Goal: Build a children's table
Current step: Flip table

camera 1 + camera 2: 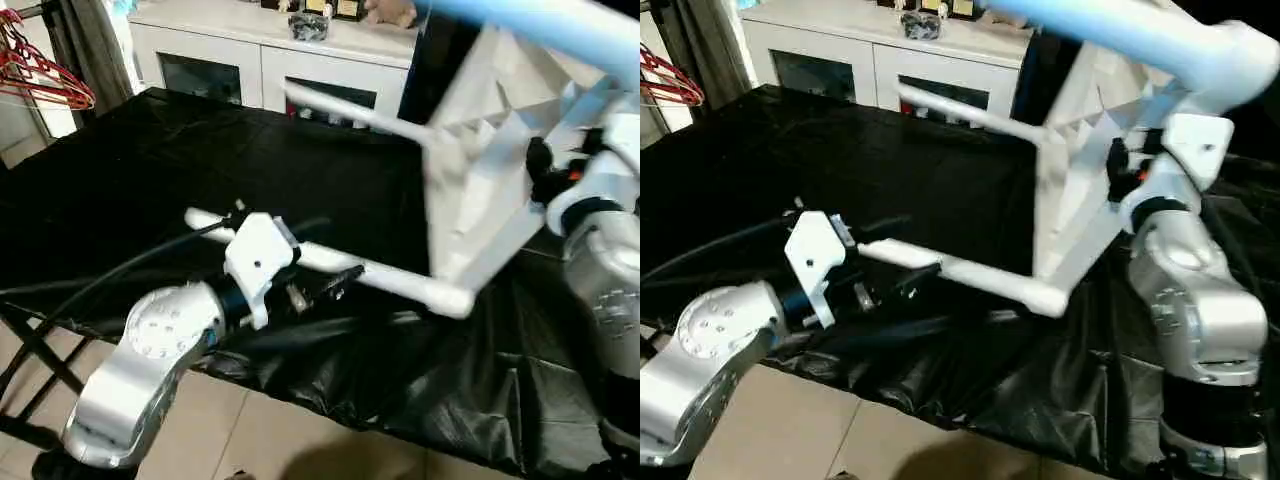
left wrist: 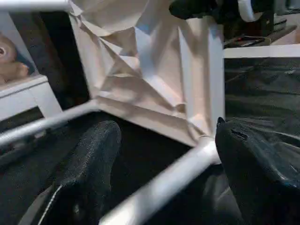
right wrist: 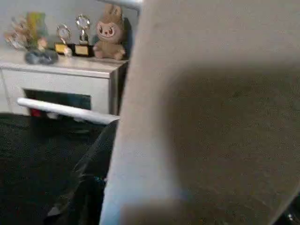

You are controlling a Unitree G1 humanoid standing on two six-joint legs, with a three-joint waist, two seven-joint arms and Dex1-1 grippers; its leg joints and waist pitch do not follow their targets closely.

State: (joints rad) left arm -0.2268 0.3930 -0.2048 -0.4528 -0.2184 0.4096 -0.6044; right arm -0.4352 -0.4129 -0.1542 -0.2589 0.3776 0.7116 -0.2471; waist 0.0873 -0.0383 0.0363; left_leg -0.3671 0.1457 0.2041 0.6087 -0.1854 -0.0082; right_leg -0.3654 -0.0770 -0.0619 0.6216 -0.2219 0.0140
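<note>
The children's table top (image 1: 470, 150) stands on edge over the black-covered workbench, its ribbed underside (image 2: 140, 61) facing my left side. Four white legs sit in its corner sockets. The lowest leg (image 1: 400, 282) runs leftward just above the sheet, and another leg (image 1: 345, 108) juts out higher up. My left gripper (image 2: 164, 127) is open, its black fingers (image 2: 89, 173) either side of the low leg (image 2: 159, 190). My right gripper (image 1: 1127, 168) is shut on the top's rim, and one of its fingers (image 3: 86, 187) shows beside the white panel (image 3: 211, 117).
A white cabinet (image 1: 260, 55) with glass doors stands behind the bench, carrying trophies and a plush toy (image 3: 108, 35). Red hangers (image 1: 40, 75) hang at the far left. The black sheet (image 1: 150, 160) drapes over the bench's near edge above tiled floor (image 1: 260, 430).
</note>
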